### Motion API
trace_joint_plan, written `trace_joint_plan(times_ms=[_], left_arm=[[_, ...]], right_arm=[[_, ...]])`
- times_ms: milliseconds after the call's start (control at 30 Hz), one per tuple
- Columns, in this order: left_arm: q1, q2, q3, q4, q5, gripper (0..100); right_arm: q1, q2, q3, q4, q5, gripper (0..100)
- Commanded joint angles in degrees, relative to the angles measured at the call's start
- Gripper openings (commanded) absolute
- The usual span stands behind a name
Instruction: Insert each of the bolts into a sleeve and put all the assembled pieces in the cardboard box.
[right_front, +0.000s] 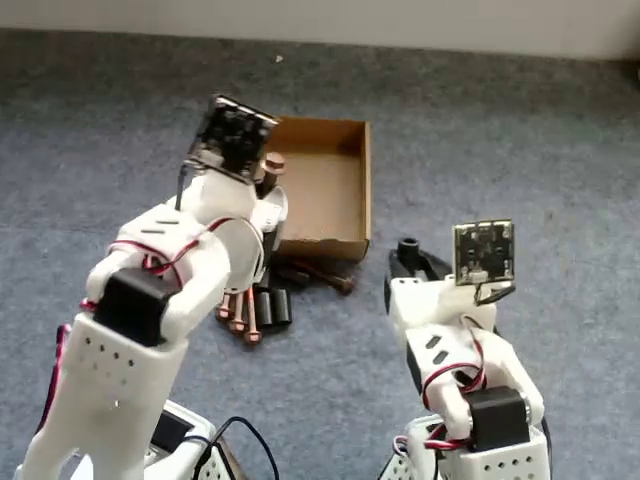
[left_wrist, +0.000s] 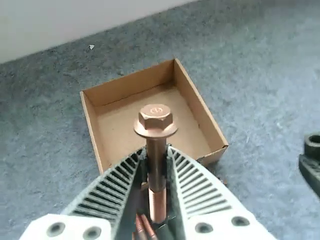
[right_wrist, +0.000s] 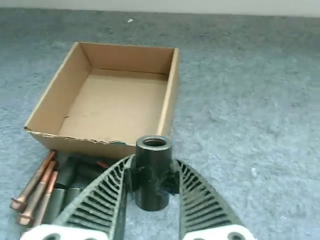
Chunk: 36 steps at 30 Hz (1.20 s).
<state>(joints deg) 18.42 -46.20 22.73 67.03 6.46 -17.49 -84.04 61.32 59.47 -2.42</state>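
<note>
Left gripper (left_wrist: 157, 160) pinched a bolt (left_wrist: 156, 120) by the shank: upright, head up, thread end down, near the box (right_wrist: 170, 85) at its near-left corner. Right gripper (right_wrist: 153, 165) was clamped on a sleeve (right_wrist: 153, 150), also upright, bore facing up, just off the near-right corner. Axes roughly parallel but well apart sideways. My read: bolt goes over the bore, then straight down. Box empty. Spare bolts (right_wrist: 35, 190) and spare sleeves (right_wrist: 65, 192) lay on the carpet (right_wrist: 250, 100) in front.
</note>
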Motion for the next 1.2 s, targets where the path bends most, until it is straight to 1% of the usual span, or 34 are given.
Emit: trace_joint_plan(times_ms=[0,200,400,500,633,800,867,967,1167], left_arm=[[-0.48,-4.09,-3.12,-0.44,6.95,1],[-0.92,-8.31,-3.12,-3.16,16.09,1],[-0.57,-13.05,-2.15,-5.36,21.01,1],[-0.48,-17.1,1.89,-8.18,21.54,1],[-0.48,-24.84,11.12,-14.33,21.36,1],[0.31,-35.65,21.05,-20.75,21.36,1],[2.51,-38.81,23.69,-21.27,21.27,1],[4.79,-41.98,26.33,-21.27,21.19,1],[4.79,-42.77,28.09,-21.27,21.1,1]], right_arm=[[-4.09,-1.01,-3.12,-4.44,-0.09,0.5],[-8.13,-1.01,1.54,-15.96,-0.09,0.5],[-14.2,-1.01,7.6,-25.36,0.0,0.5],[-17.98,-1.01,9.98,-29.23,0.0,0.5],[-22.02,-1.01,12.62,-35.74,0.18,0.5],[-25.63,-1.01,17.19,-43.91,7.82,0.5],[-26.68,-1.01,18.77,-46.37,9.58,0.5],[-28.0,-1.01,19.65,-47.34,10.99,0.5],[-28.0,-1.1,19.47,-47.43,14.59,0.5]])
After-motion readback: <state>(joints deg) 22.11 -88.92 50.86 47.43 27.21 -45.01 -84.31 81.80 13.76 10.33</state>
